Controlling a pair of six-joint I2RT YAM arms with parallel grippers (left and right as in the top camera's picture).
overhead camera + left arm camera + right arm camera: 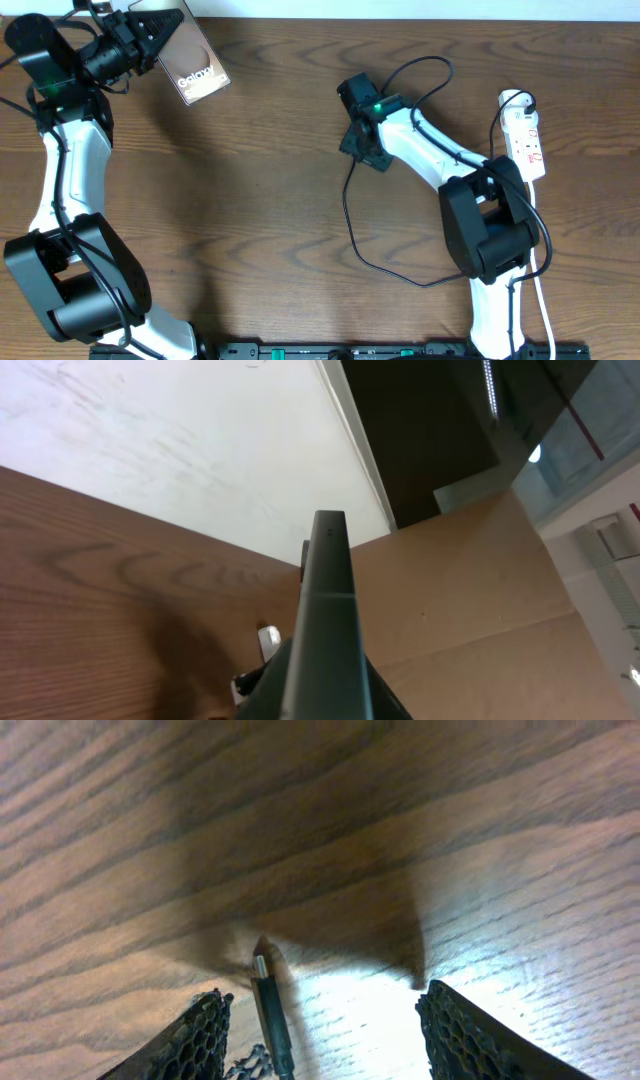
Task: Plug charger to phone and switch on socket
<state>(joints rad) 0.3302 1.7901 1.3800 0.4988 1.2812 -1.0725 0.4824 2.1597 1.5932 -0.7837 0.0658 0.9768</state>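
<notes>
The phone [195, 70] is sitting in the left gripper [160, 42] over the table's [260, 260] far left corner. The socket [527, 140] is lying along the right edge. The charger [349, 215] is lying across the middle, with its tip between the right gripper's [325, 1030] spread fingers.

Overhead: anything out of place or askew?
The phone sits askew, clamped at one end by the left gripper near the table edge rather than lying flat. The charger tip lies loose on the table between the open right gripper fingers. Nothing looks damaged.
</notes>
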